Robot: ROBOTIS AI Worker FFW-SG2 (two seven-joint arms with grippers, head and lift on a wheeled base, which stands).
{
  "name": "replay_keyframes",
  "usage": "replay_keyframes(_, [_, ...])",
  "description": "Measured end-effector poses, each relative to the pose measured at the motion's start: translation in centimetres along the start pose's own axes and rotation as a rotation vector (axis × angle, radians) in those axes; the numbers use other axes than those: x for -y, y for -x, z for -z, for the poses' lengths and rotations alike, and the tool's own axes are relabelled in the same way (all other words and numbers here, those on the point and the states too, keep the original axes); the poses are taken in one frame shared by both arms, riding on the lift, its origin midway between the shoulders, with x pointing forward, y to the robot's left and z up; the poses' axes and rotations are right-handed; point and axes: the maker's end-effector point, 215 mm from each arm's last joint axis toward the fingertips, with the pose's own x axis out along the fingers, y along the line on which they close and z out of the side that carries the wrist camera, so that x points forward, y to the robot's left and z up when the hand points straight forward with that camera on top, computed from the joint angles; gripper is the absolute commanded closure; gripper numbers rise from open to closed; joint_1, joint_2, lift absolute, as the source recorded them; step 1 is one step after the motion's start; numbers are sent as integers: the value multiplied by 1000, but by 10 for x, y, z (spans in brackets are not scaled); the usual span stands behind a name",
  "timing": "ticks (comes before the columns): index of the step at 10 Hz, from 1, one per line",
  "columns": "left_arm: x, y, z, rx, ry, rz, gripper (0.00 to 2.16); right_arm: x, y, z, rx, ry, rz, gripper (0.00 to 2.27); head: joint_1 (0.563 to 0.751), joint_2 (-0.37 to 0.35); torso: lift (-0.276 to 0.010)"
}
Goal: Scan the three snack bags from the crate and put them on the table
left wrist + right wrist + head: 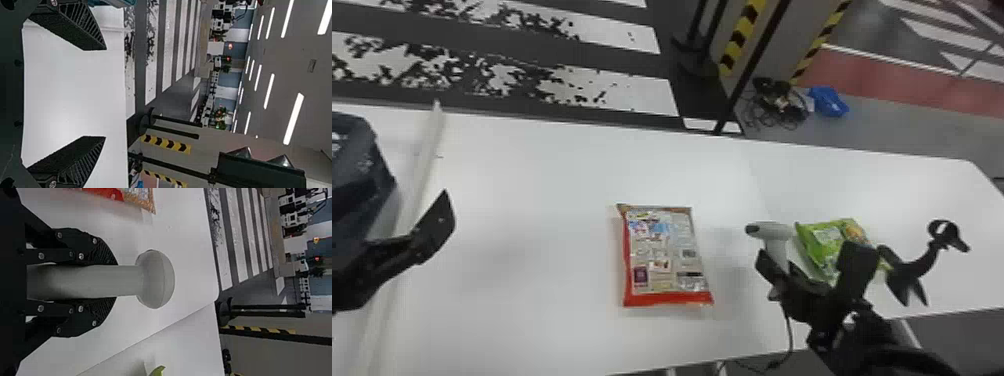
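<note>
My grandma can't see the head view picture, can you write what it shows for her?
The robot's right tool grips a gray handheld scanner at a white table. A red-edged snack bag lies flat left of it; a green snack bag lies to its right, partly hidden by the black arm.

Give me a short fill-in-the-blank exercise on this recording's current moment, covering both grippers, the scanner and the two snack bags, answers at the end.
The ____ gripper holds the scanner by its handle.
The left gripper is empty, its fingers not shut but ____.
The bag in the middle of the table has a ____ strip along its near edge.
The bag farther to the robot's right is mostly ____.

Missing words: right; open; red; green.
</note>
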Motion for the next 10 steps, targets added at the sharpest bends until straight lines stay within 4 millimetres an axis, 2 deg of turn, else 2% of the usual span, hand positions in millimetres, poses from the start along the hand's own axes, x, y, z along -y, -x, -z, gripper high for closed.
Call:
replay_keyframes(2, [2, -2, -2, 4, -2, 4, 60, -24, 26, 9, -20, -44, -55, 2192, 695, -317, -94])
replay_keyframes(3, [2, -2, -3, 6, -2, 4, 60, -37, 32, 17, -32, -68, -84, 2192, 695, -307, -94])
replay_keyframes(8, [1, -2, -2, 8, 11, -12, 60, -103, 39, 44, -79, -111, -212, 2192, 695, -211, -94])
replay_keyframes(10, [1, -2, -4, 11, 10, -13, 60, -118, 41, 53, -100, -116, -242, 2192, 695, -183, -94])
